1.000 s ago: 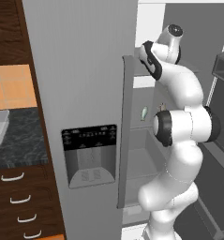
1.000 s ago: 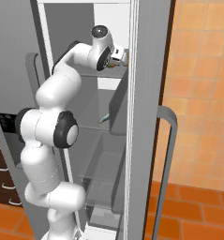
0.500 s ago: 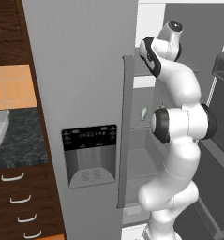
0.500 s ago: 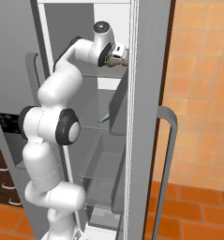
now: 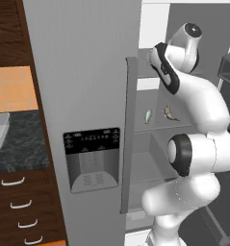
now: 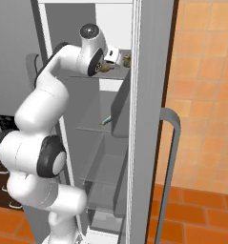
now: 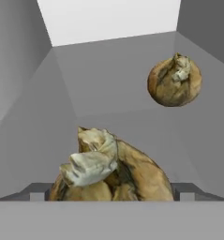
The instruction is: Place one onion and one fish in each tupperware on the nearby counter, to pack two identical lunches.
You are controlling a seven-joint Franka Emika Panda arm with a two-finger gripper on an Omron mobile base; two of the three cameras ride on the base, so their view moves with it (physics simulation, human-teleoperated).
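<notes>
Both onions (image 7: 113, 171) (image 7: 174, 80) are golden brown with pale papery tips; the fridge (image 5: 83, 72) is grey, the counter (image 5: 20, 141) black-grey marbled.

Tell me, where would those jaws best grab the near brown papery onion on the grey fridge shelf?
Probably across the round middle of the near brown papery onion, coming straight along the grey fridge shelf as the hand view faces it. Its pale dry tuft looks too flimsy, and the far onion sits well apart.

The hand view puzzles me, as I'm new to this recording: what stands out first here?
A brown onion looms close between the gripper's fingertips, with a second onion farther back on the grey fridge shelf. From the base, the white arm reaches up into the open fridge, and two fish lie on a lower shelf.
</notes>
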